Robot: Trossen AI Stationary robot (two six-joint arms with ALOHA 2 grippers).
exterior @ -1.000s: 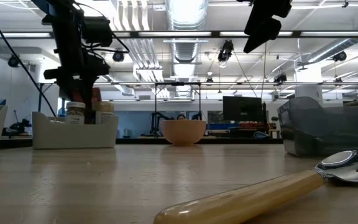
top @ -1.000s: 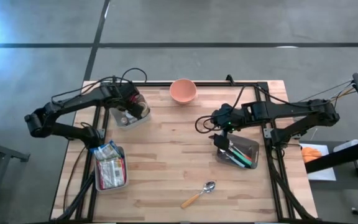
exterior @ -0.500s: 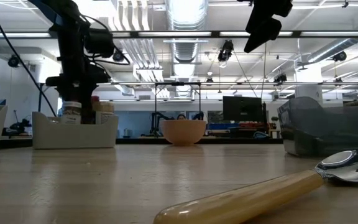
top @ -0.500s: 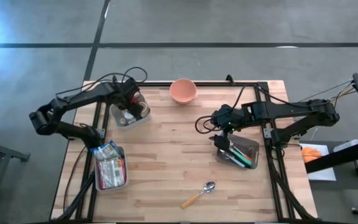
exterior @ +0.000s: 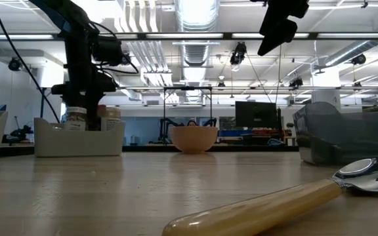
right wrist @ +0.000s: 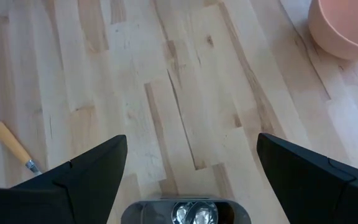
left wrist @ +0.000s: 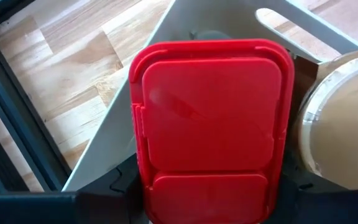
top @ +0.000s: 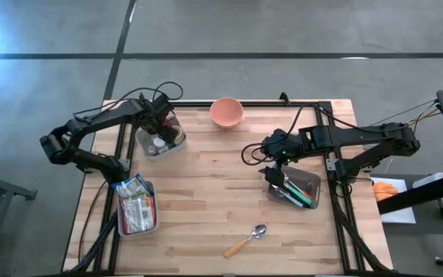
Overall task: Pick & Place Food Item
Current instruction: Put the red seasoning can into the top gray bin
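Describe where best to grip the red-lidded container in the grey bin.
Grip the red rectangular lid across its two long sides, from straight above: it faces up in the grey bin, with a tan-lidded jar close beside. The left gripper straddles it.

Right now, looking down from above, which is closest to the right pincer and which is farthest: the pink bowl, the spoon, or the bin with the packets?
From the right pincer, over the table's right half:
1. Spoon, toward the table's near edge, and pink bowl, at the far edge: too close to call.
2. Bin with the packets, across on the left side, clearly farthest.
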